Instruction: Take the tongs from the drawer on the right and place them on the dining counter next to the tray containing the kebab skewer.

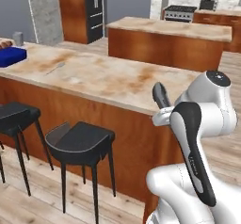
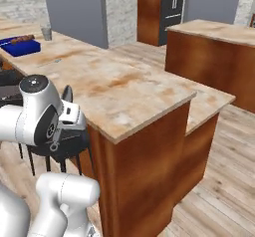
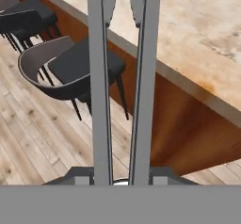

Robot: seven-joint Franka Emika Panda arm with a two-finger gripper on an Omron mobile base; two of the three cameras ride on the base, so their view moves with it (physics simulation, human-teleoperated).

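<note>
My gripper is shut on the tongs, whose two long grey arms run up the hand view side by side. The tongs stick up from the hand beside the near edge of the dining counter, at its right end; the right base view has the tongs at the counter's front left. The blue tray sits far off at the counter's left end with the kebab skewer in it. The tray and skewer lie at far left. The drawer is out of view.
Two dark bar stools stand under the counter's near side; one stool is below the hand. A grey cup stands by the tray and a small fork lies mid-counter. An island stands beyond.
</note>
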